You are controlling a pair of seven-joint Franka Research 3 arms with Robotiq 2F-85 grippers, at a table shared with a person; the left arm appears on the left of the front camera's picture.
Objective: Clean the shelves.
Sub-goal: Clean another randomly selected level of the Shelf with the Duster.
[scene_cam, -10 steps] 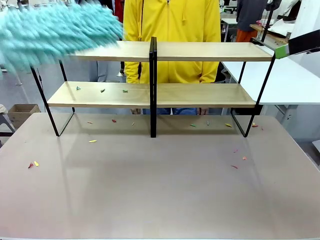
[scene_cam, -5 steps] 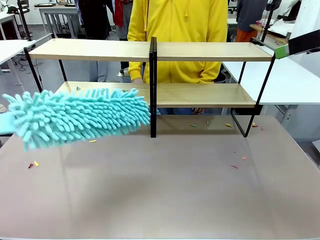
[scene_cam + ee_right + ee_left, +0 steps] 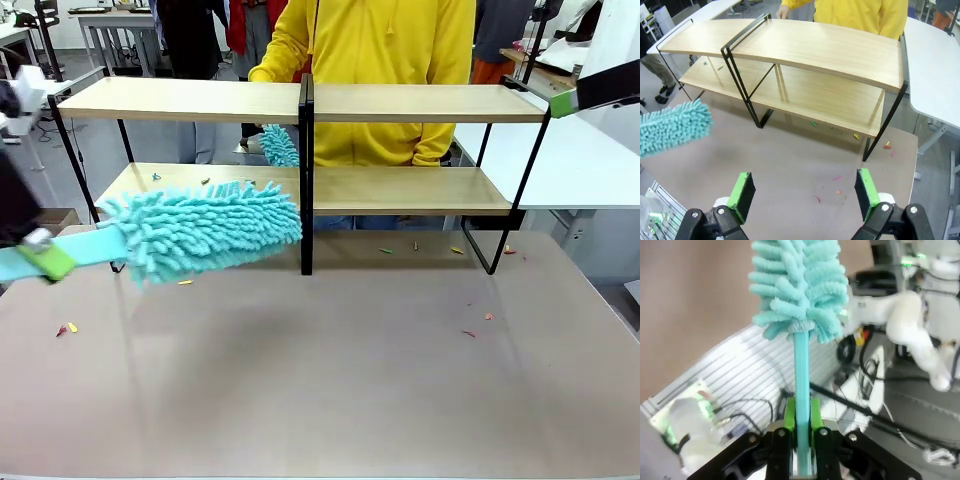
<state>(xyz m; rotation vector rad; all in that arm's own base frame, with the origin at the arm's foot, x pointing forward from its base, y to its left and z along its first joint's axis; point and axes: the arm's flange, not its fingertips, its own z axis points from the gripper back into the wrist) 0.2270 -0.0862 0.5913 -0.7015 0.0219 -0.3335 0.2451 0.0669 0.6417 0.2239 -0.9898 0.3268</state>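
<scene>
The left fingers (image 3: 48, 262) are seen in the front view pinched on the flat handle of a fluffy turquoise microfibre duster (image 3: 205, 230). Its head is held level in front of the lower board of the light-wood shelves in a thin black metal frame (image 3: 420, 102), near the central black post (image 3: 306, 200). Small coloured scraps (image 3: 155, 177) are scattered on that board's left half and on the grey-brown table (image 3: 320, 380). Behind the shelves, what may be a second, smaller turquoise duster (image 3: 280, 146) is held by a person in a yellow hooded top (image 3: 370, 60); it is partly hidden.

In the left wrist view, the handle is gripped tight between the green pads (image 3: 789, 412).

In the right wrist view, the right fingers (image 3: 742, 192) are spread wide and empty, with the shelves well ahead.

The head could be snagged on the post or frame if swept sideways at this height. Scraps could merely be pushed onto the table, and the person's hand could be struck by a deeper sweep.
</scene>
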